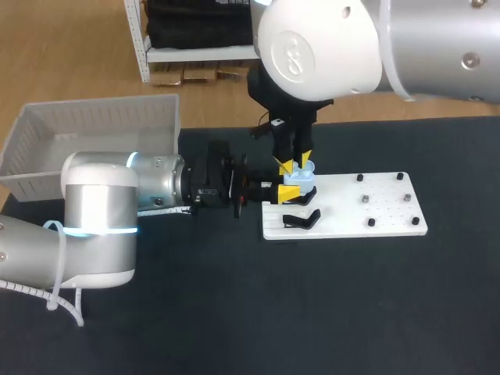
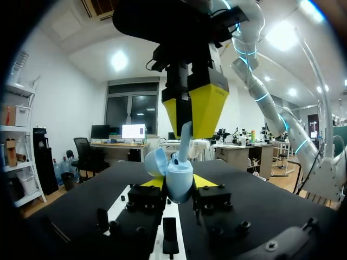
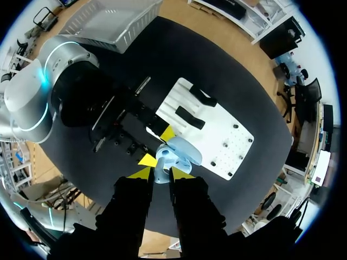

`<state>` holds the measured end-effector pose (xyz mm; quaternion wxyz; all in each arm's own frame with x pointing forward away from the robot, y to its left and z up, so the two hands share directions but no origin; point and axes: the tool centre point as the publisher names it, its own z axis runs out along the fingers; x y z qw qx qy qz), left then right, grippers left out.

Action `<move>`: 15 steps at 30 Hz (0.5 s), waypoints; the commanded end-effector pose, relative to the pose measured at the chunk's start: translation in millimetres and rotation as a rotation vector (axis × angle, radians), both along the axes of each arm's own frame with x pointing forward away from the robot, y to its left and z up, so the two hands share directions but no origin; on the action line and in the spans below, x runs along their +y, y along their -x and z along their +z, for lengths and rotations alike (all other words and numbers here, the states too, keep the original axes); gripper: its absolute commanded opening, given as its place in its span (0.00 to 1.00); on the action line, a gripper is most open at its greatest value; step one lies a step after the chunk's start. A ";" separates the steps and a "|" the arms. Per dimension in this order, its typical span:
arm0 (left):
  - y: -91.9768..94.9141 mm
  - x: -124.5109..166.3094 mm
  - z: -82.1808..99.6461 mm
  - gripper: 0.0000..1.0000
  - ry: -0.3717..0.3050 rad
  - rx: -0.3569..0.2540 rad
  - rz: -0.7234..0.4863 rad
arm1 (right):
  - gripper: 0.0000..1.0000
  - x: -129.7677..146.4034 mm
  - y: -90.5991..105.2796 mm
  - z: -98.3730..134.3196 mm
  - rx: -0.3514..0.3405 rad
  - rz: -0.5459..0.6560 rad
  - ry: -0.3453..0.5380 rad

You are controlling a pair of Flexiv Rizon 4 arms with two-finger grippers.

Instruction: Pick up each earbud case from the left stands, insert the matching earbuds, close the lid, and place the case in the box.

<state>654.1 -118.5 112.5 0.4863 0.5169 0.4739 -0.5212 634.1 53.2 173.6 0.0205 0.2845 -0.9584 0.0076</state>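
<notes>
Insertion step, by my read. Left gripper (image 2: 179,182) clamped on earbud case (image 2: 180,174) from both sides, holding it over stand end of white board (image 1: 375,205). Right gripper (image 2: 191,116) pinches earbud (image 2: 185,138), stem up, bud end at case well. I'd lower straight and slow, align bud to socket, release only once seated, and avoid nudging lid (image 2: 156,162). Case pale blue, glossy, rounded; lid swung open to one side.
</notes>
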 end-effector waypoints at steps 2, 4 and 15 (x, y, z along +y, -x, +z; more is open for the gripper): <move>1.0 -0.4 -1.0 0.00 0.003 -0.003 0.005 | 0.00 -1.3 0.5 -3.4 -0.005 -0.005 -0.005; 1.0 -0.4 -1.0 0.00 0.003 -0.003 0.005 | 0.00 -1.3 0.4 -3.7 -0.005 -0.007 -0.007; 1.0 -0.4 -1.0 0.00 0.003 -0.003 0.005 | 0.00 -1.4 -1.4 -6.9 -0.003 -0.012 -0.009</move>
